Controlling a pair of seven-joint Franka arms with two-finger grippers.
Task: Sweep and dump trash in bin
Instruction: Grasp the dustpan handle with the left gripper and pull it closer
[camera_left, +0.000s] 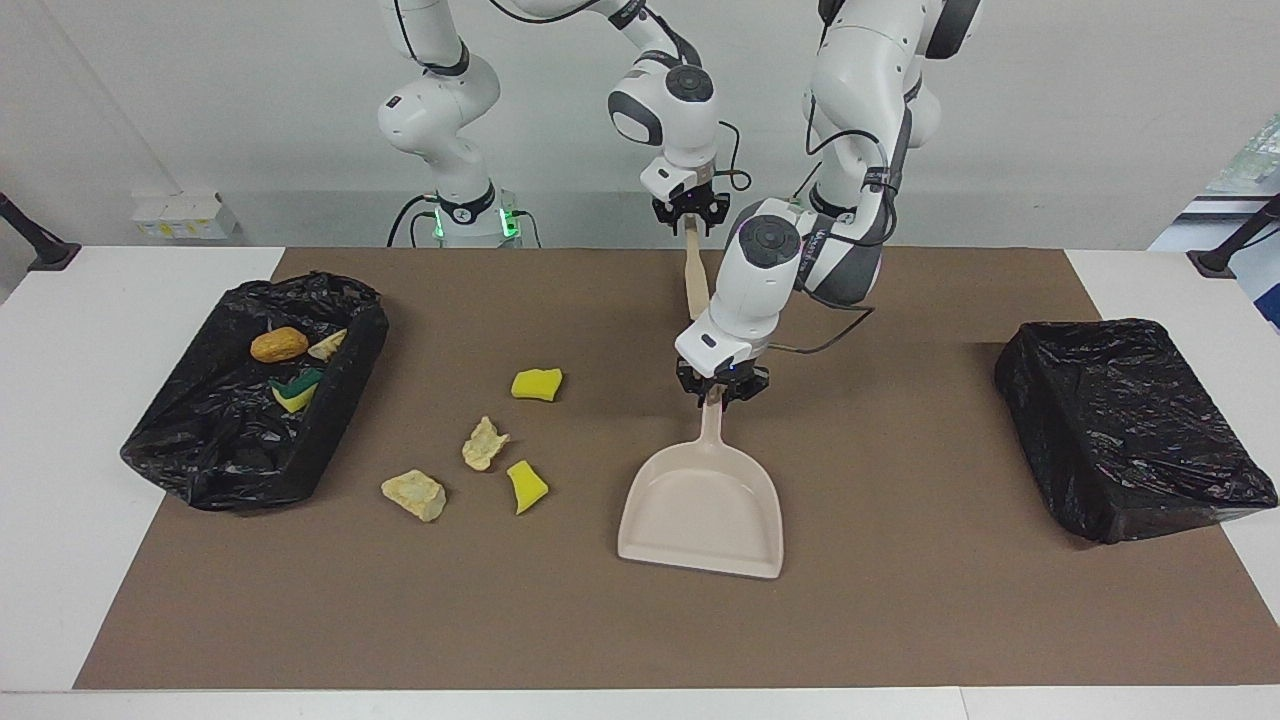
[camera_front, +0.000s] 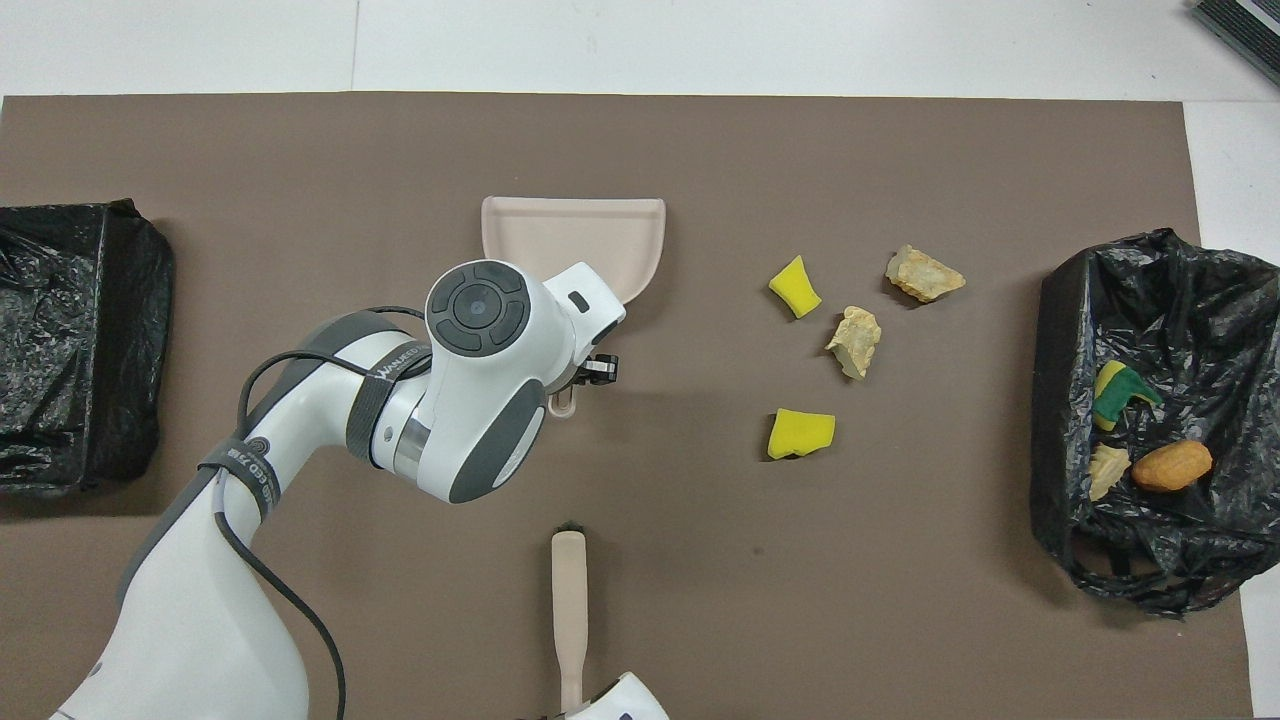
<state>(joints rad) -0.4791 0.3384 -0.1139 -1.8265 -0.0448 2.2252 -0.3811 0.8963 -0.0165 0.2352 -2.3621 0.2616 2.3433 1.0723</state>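
Four trash scraps lie on the brown mat: a yellow sponge piece (camera_left: 537, 384) (camera_front: 800, 432), a second yellow piece (camera_left: 526, 486) (camera_front: 795, 287), and two pale crumbly chunks (camera_left: 485, 443) (camera_left: 414, 494). An orange-brown lump (camera_left: 279, 344), a pale chunk (camera_left: 328, 345) and a green-backed sponge (camera_left: 296, 390) lie in the black-lined bin (camera_left: 330, 440) at the right arm's end. My left gripper (camera_left: 722, 392) is closing on the handle of the beige dustpan (camera_left: 705, 510) (camera_front: 570, 235), which lies flat on the mat. My right gripper (camera_left: 690, 222) is closing on the beige hand brush (camera_left: 696, 275) (camera_front: 568, 600).
A second black-lined bin (camera_left: 1130, 430) (camera_front: 70, 340) stands at the left arm's end of the table, with nothing showing in it. The scraps on the mat lie between the dustpan and the bin at the right arm's end. White table borders the mat (camera_left: 900, 620).
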